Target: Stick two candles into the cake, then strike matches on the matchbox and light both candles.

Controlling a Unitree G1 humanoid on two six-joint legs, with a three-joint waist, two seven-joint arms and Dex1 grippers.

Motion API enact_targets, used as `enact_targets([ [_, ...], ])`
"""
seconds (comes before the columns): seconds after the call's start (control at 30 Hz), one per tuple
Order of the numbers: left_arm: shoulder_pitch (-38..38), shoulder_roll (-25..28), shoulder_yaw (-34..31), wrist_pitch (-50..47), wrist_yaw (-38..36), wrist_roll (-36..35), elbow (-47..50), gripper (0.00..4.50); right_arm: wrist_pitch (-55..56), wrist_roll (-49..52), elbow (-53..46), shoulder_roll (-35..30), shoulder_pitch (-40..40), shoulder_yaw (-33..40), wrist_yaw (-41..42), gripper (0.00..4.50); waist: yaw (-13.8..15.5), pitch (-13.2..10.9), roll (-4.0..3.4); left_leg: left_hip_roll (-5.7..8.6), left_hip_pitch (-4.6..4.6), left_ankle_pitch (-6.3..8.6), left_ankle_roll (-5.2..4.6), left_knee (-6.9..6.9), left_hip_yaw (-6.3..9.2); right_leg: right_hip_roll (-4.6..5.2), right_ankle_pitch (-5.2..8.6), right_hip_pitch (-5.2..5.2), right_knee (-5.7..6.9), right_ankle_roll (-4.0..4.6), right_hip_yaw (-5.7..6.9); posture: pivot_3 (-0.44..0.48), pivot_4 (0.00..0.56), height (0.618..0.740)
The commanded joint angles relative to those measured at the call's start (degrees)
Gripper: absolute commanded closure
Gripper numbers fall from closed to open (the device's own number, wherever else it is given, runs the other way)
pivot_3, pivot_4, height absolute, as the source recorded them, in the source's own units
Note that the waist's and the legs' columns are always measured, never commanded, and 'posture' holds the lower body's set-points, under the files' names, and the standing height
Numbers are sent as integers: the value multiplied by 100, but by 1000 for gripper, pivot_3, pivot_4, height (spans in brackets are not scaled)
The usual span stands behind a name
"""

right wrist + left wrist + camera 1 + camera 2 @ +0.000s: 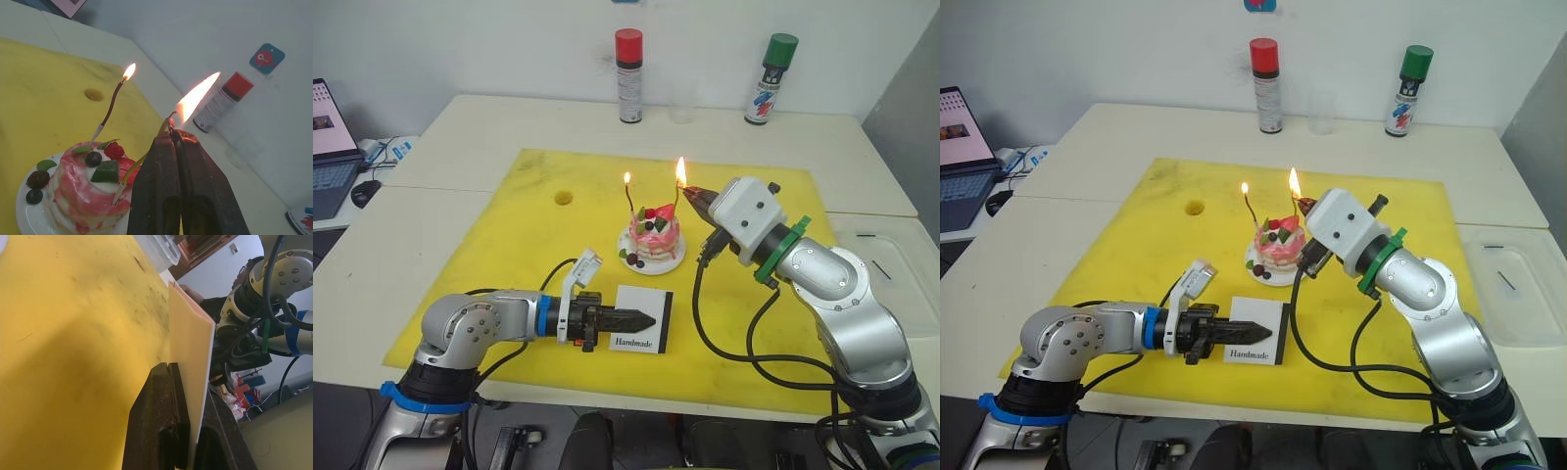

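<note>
Right hand (pixel 693 195) hangs beside the cake (pixel 653 235), fingers pressed together on a match (pixel 171 122) whose flame burns at the tip of the nearer of the two candles (pixel 676 199). The match is almost wholly hidden between the fingers, with only its burning end showing in the right wrist view. The other candle (pixel 629 203) stands in the cake's top, already lit, with a small flame. The cake sits on a small white plate (pixel 674 264) near the middle of a yellow mat (pixel 529 245) that covers much of the table (pixel 460 127).

Left hand (pixel 646 318) lies low over the mat's front part, its fingers closed on the matchbox (pixel 646 328); the left wrist view shows the box edge-on, clamped between the fingers, its far end in full view against the background. The box's "Handmade" lettering faces up in the head views.

At the table's far edge stand a red-capped spray can (pixel 628 76) and a green-capped spray can (pixel 771 80), with a clear cup (pixel 682 108) between them that is hard to make out. A laptop (pixel 331 147) is cut off at the left edge, and a clear plastic tray (pixel 891 264) sits to the right of the mat.
</note>
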State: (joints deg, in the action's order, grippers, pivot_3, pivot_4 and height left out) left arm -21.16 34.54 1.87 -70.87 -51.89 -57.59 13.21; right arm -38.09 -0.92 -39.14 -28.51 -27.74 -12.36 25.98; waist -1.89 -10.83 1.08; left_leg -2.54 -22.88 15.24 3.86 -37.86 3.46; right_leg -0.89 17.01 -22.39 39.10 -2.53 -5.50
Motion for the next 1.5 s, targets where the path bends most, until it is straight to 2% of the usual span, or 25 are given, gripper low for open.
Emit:
enact_targets([
  [0.03,-82,27,-91,-5,-59,-101,64,4500,62,20,-254,11,-45,260,-26,4485,0,0,0,0,0,0,0,0,0,0,0,0,0,0,0,0,150,724],
  [0.2,-61,27,-90,6,-58,-95,63,4500,-10,102,-378,-260,129,1030,26,4485,13,0,0,1,-3,0,0,0,0,1,0,0,-2,0,1,0,150,724],
  [0.43,-54,-5,-52,50,-68,-64,34,4500,-599,264,-438,-220,938,2163,-194,4485,5,0,0,1,-2,0,0,3,0,0,0,0,-2,0,0,0,150,724],
  [0.7,-9,-34,-90,91,-18,-49,20,4500,-1012,387,596,-367,1441,3686,-418,4485,4,0,0,2,1,0,0,1,-7,1,0,1,-2,-2,-5,0,150,724],
  [1.03,48,-149,-135,108,140,-58,54,4500,-2285,644,1935,-340,1063,4656,-959,4485,0,0,-1,3,1,0,0,1,-14,1,-1,1,-2,-2,-12,0,150,724],
  [1.3,100,-194,-174,126,236,-69,67,4500,-2754,792,2450,-71,785,5228,-1534,4485,-6,0,-3,3,1,0,0,2,-17,0,-1,0,-3,-2,-15,0,150,724],
  [1.4,113,-181,-196,122,256,-80,61,4500,-2859,844,2418,77,717,5384,-1717,3866,-12,0,-5,3,2,0,0,3,-17,0,-1,0,-2,-2,-15,0,150,724],
  [1.5,115,-157,-219,89,254,-97,57,4500,-2922,981,2229,239,598,5581,-1851,2855,-20,0,-8,3,2,0,0,3,-18,0,-1,0,-2,-3,-16,0,150,724],
])
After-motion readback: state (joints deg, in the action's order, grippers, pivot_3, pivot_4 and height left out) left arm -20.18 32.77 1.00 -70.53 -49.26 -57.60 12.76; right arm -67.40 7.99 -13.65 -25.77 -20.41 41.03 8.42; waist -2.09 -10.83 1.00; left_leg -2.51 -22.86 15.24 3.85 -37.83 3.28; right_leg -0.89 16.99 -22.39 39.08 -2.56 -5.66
